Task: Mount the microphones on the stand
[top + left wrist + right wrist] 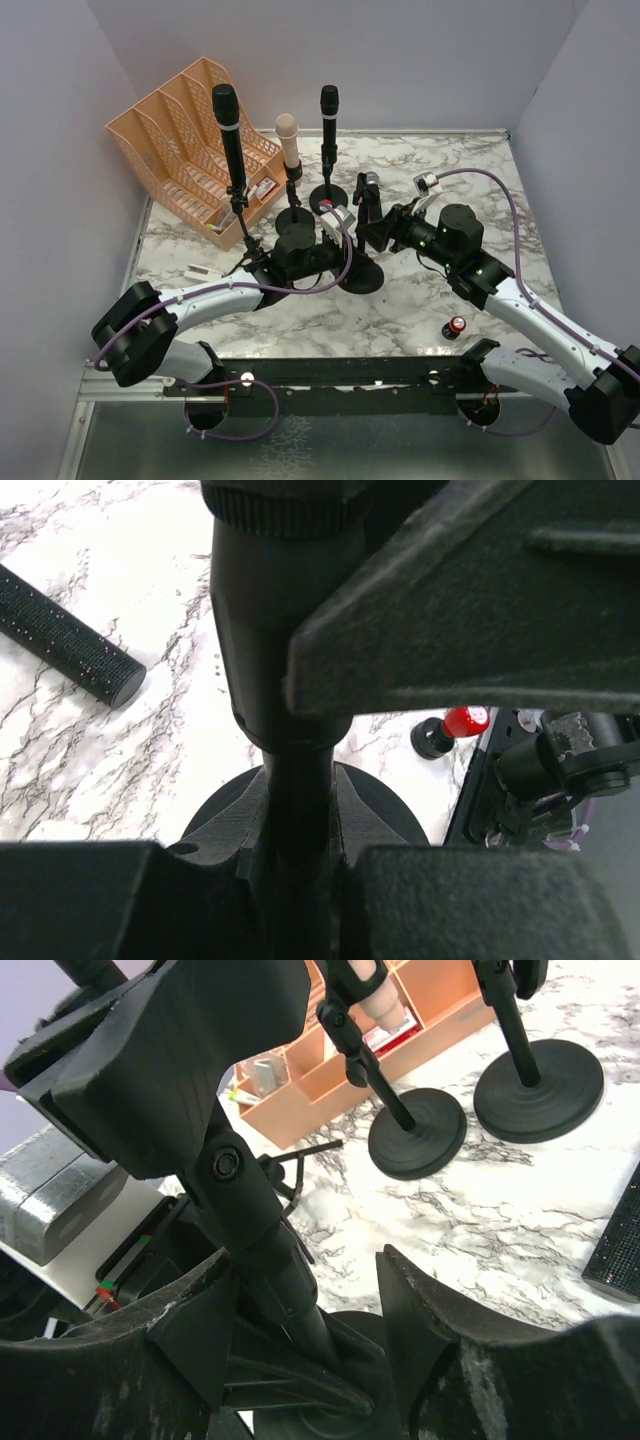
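Note:
Three microphones stand clipped in stands at the back: an all-black one [228, 125] on a tripod, the peach-pink one [288, 138] and another black one [329, 112]. The one with the silver mesh head [370, 183] lies on the table; its black body shows in the left wrist view [70, 630] and in the right wrist view [615, 1250]. A fourth stand with a round base [360, 275] has an empty clip [180, 1050]. My left gripper [342, 235] [298, 815] is shut on its pole [298, 780]. My right gripper [378, 232] [310, 1310] is open around the same pole below the clip.
An orange file organiser [185, 140] stands at the back left. A small red-topped battery [457, 326] [455, 726] stands near the front right. The round bases of the pink and black stands [415, 1130] [540, 1085] sit close behind the held stand.

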Robot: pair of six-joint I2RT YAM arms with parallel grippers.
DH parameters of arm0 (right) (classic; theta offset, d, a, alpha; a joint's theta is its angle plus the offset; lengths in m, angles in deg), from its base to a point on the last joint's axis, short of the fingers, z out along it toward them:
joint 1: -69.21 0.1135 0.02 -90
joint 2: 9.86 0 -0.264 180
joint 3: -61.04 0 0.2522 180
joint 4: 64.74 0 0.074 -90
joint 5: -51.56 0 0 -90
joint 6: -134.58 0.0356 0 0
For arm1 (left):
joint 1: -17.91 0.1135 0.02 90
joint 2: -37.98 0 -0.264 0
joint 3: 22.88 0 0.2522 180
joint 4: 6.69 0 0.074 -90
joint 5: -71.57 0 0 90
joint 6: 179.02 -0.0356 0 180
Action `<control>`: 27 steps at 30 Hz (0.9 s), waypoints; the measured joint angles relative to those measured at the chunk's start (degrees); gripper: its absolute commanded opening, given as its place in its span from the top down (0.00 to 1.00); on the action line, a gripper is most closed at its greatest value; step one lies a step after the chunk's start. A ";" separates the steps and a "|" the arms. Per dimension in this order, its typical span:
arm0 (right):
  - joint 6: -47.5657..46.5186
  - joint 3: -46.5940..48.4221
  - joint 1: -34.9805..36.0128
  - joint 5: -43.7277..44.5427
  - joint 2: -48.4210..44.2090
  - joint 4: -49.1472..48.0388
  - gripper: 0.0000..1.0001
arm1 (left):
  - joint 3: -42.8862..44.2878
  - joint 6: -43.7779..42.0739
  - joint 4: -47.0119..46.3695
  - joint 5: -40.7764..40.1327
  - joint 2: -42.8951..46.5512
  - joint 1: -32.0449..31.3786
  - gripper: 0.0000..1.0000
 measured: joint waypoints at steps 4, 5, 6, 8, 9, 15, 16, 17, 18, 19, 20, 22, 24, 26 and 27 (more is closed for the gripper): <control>-0.44 0.98 1.11 0.81 2.38 0.39 0.53 | 0.02 -0.28 1.18 -0.66 -0.11 0.00 1.00; -0.48 1.18 1.22 0.79 2.89 0.39 0.58 | 0.02 -0.33 1.51 -0.74 -0.11 0.00 1.00; -0.42 1.38 1.29 0.57 3.32 0.37 0.64 | 0.02 -0.37 1.77 -0.79 -0.11 0.00 1.00; -0.15 1.49 1.49 -0.17 3.72 0.22 0.81 | 0.07 -0.39 2.49 -0.94 -0.11 0.00 1.00; -0.02 1.49 1.62 -0.61 3.72 0.07 0.85 | 0.07 -0.44 2.78 -0.92 -0.11 0.00 1.00; -2.82 -0.24 1.49 -2.73 1.55 -0.96 0.96 | 0.20 -1.09 2.93 1.84 -0.04 0.28 1.00; -3.82 -1.07 1.25 -4.28 0.66 -1.64 0.97 | 0.20 -1.55 2.97 3.48 0.07 0.28 1.00; -5.07 -1.99 0.72 -6.49 -0.35 -2.64 0.98 | 0.20 -1.92 2.97 5.18 0.22 0.33 1.00; -6.54 -2.99 0.09 -9.38 -1.46 -3.78 0.98 | 0.20 -2.34 2.97 7.32 0.46 0.37 1.00; -8.11 -3.91 -0.63 -12.41 -2.56 -4.87 0.99 | 0.20 -2.84 2.97 9.49 0.70 0.39 1.00; -9.42 -4.48 -1.40 -15.61 -3.45 -5.60 0.99 | 0.20 -3.32 2.99 11.67 1.07 0.37 1.00; -12.00 -4.61 -3.04 -23.19 -4.24 -6.38 0.99 | 0.20 -4.52 2.97 15.76 1.84 0.39 1.00; -13.77 -4.20 -3.93 -28.98 -4.22 -6.80 1.00 | 0.20 -5.79 3.26 19.32 2.54 0.50 1.00; -15.37 -3.52 -4.66 -35.21 -3.87 -6.86 0.99 | 0.20 -7.34 3.50 23.32 3.02 0.61 1.00; -16.02 -3.21 -4.90 -37.75 -3.67 -6.84 0.99 | 0.20 -7.89 3.61 24.79 3.19 0.68 1.00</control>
